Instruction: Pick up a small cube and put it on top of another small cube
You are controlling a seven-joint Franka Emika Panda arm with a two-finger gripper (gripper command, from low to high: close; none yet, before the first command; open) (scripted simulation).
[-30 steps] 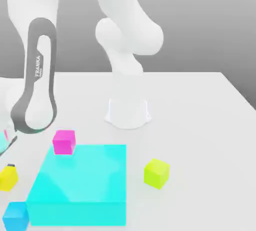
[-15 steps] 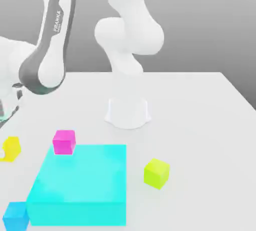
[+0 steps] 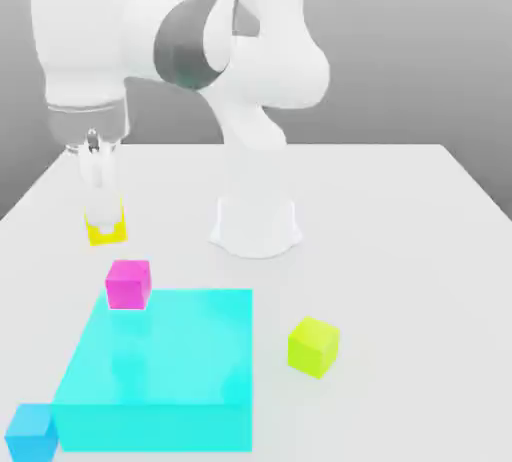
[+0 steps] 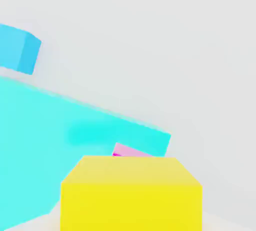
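My gripper is shut on the small bright yellow cube and holds it in the air. In the exterior view the cube hangs a little behind and above a small magenta cube, slightly to its left. The magenta cube rests on the far left corner of the big cyan block. In the hand view the yellow cube fills the near part of the picture, and a strip of the magenta cube shows just past it.
A small blue cube sits at the cyan block's near left corner. A lime cube lies to the block's right. The arm's white base stands behind the block at mid-table.
The arm has swung from the exterior view's left edge toward the middle. The yellow cube rose with it, from near the table to a spot above and behind the magenta cube.
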